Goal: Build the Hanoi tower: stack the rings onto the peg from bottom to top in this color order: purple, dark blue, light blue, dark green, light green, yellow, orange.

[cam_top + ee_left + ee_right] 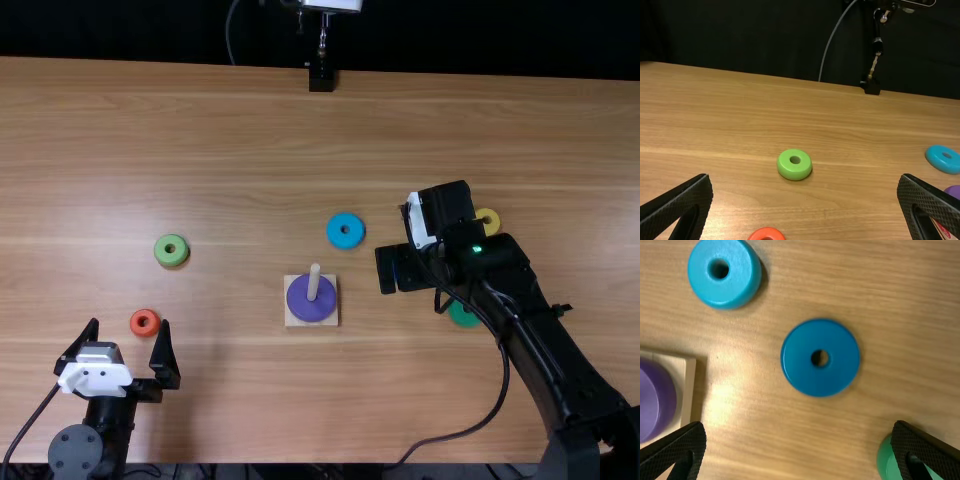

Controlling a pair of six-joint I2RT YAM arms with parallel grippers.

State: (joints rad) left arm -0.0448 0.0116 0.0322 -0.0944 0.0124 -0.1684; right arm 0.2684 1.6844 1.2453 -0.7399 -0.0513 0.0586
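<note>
Glossy dark blue round ring point(800, 375) flat on wooden table point(240, 150), under right gripper point(412, 272), fingers wide apart, glossy light blue ring point(337, 238) at gripper's 10 o'clock, right wrist view.

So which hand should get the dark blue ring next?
Probably the right hand: it's open above the dark blue ring, near the purple ring on the peg. The left hand is farther off, by the orange ring.

Dark blue ring point(837, 371): glossy, like smooth plastic (the table point(220, 130) looks wooden).
</note>
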